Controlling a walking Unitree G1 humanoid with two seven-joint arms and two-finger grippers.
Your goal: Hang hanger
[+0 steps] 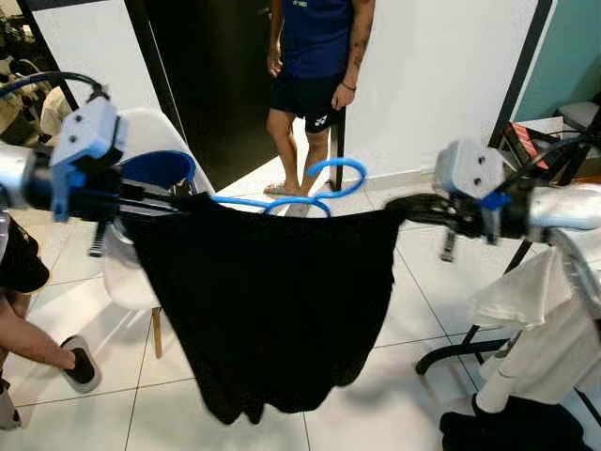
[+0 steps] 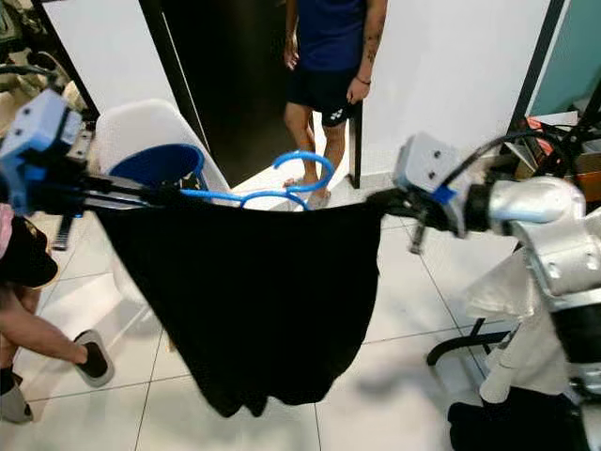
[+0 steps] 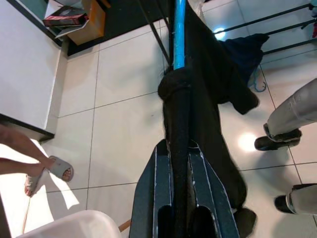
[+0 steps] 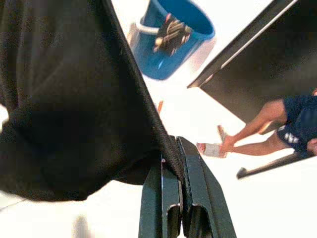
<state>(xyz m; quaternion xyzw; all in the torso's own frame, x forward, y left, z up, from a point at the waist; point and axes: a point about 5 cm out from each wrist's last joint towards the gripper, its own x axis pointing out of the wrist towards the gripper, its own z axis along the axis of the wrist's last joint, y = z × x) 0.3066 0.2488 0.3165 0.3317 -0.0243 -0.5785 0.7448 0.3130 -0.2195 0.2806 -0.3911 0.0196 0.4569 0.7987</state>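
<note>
In the left eye view, a black garment [image 1: 272, 301] is held stretched between the left gripper [image 1: 188, 199] and the right gripper [image 1: 399, 205], apparently so the blue hanger [image 1: 296, 193] lying along its top edge stays level. Open floor is left below the hem; a white chair [image 1: 141, 272] stands near on the left, a drying rack [image 1: 507, 319] on the right, and a person [image 1: 315, 85] beyond. In the left wrist view, the fingers are seen clamped on hanger end and bunched cloth. In the right wrist view, the fingers are pinched on the garment's hem, with a blue basin [image 4: 171, 37] seen beyond.
</note>
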